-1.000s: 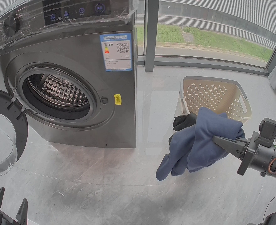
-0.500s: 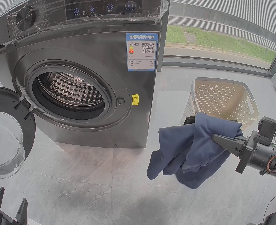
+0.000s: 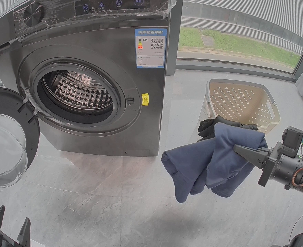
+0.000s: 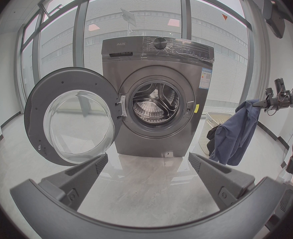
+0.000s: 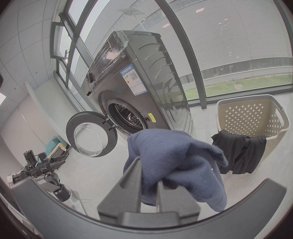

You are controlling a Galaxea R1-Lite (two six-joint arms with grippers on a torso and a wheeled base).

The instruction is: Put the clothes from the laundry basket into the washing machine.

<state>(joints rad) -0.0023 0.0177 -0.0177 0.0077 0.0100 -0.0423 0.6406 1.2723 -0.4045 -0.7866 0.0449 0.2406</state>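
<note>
Blue garment [image 3: 206,160], pinched in right end effector [image 3: 237,148]

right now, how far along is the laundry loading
Done: the door is open, but the drum looks empty. In hand: the right gripper is shut on the blue garment, hanging over the floor beside the laundry basket. To do: load it, then the black garment draped over the basket's rim.

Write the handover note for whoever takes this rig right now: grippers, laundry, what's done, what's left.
Right gripper: jaws shut on the blue garment, held up beside the laundry basket.
Left gripper: jaws open, empty, held low.
Black garment hangs over the basket's rim.
Washing machine door open; drum shows no clothes.
Done: blue garment out of the basket.
Left: load it, then the black one.
</note>
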